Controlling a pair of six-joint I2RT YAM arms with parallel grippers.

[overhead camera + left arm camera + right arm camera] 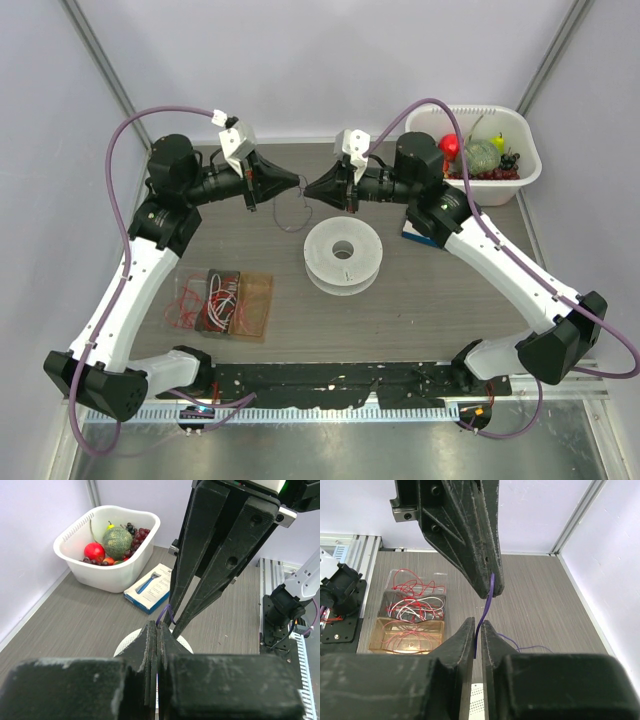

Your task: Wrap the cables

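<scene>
Everything centres on the white perforated spool [343, 256], which lies flat on the surface [430, 310]. Just behind it and raised above it, the two arms meet tip to tip. The left pincer [296, 182] comes in from the spool's far left and the right pincer [310, 190] from its far right.

The thin purplish wire [487, 605] bows in a short slack arc between the two tips. The left pincer is pressed together on the wire's upper end, which comes straight out of its tip in the right wrist view. The right pincer's fingers [465, 645] stand slightly apart. The wire runs through the narrow slot between them and seems to slide rather than be pinched. A loose tail of wire trails onto the surface behind the spool.

The arrangement looks deliberate: one tip anchors the wire while the other acts as a guide, so the strand stays clear of the surface for laying onto the spool. None of it appears wound on yet, so the wrapping seems to be at an early stage.

To the spool's near left sits a clear tray [225, 300] of red and white wires. To its far right is a white basket [530, 160] of fruit, with a blue-and-white box [152, 587] between basket and spool. None of these is in play.

The main risk is that so fine a strand slips out of the loose slot or snags on the spool's holes.
</scene>
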